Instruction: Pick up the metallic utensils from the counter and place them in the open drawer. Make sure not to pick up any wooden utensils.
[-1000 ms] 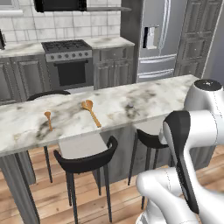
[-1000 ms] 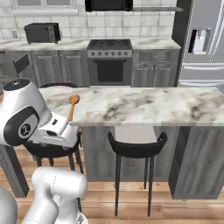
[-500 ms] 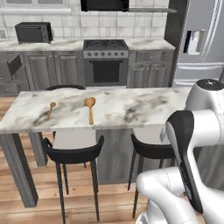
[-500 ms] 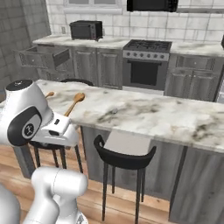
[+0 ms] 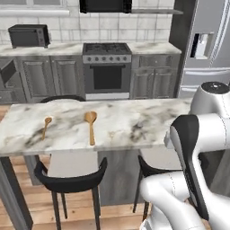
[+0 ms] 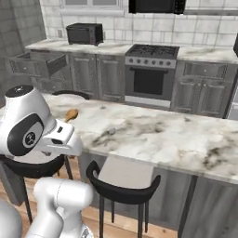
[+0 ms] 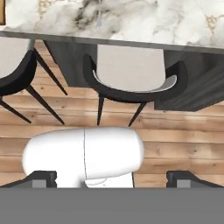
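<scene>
The white marble counter runs across both base views, and its edge crosses the top of the hand view. Two orange-brown wooden utensils lie on it, a small spoon and a larger spoon; one bowl peeks out behind my arm. A slim grey sliver, possibly a metallic utensil, lies on the marble. The open drawer juts from the back cabinets on the left. My gripper is open, fingertips wide apart, pointing down at a stool and the floor in front of the counter.
Black stools with grey seats stand under the counter's near edge on a wooden floor. A stove, a black toaster oven and a steel fridge line the back wall.
The whole picture has shifted in both base views, so the base has moved and turned; the spoons now sit slightly further left in the left view. The gripper stays open.
</scene>
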Available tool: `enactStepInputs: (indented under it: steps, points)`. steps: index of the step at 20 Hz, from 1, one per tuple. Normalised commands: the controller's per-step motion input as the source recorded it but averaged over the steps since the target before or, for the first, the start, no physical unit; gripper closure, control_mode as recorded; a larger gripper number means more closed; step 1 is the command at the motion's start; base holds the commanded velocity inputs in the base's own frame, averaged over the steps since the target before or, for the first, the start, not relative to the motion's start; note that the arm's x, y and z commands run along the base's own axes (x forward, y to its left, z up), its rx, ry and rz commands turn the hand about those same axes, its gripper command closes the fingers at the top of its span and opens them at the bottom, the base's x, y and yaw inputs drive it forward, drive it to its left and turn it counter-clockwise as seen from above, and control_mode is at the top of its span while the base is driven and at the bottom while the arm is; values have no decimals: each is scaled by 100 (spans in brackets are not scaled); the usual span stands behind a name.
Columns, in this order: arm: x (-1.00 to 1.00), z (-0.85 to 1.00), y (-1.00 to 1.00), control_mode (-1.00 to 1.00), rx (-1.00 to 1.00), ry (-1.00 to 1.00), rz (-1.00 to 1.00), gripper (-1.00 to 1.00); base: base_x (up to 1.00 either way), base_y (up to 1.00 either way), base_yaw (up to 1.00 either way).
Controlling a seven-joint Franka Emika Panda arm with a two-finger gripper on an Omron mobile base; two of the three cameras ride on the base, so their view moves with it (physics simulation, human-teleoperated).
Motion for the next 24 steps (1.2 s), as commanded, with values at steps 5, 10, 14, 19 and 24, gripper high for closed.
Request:
enactStepInputs:
  steps: [5,10,14,19,24]
  points:
    - [0,0,0,100,0,0,0,-100,100,3,-15]
    - [0,0,0,100,0,0,0,-100,72,10,-8]
    - [0,0,0,100,0,0,0,-100,60,4,-20]
    - [0,0,0,100,0,0,0,-100,69,16,-34]
    - [0,0,0,100,0,0,0,-100,56,26,-26]
